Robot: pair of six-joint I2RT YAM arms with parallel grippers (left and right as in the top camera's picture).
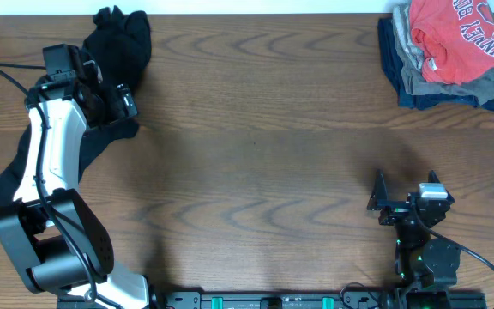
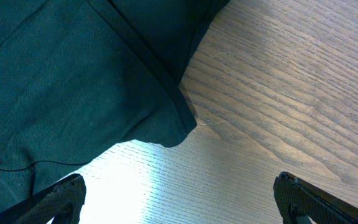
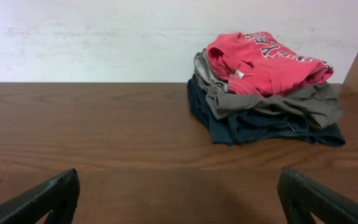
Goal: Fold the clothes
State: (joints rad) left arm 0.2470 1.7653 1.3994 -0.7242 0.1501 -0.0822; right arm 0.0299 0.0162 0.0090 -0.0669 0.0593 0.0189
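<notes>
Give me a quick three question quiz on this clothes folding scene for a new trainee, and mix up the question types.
1. True or false: the red shirt lies on top of the clothes pile.
2. Multiple choice: the left gripper is A) shut on the black garment, B) open, close to that garment, C) out of view.
3. Fill in: the right gripper is ___, holding nothing.
Key: 1 true; 2 B; 3 open.

Garment at the far left of the table, pile of clothes at far right
</notes>
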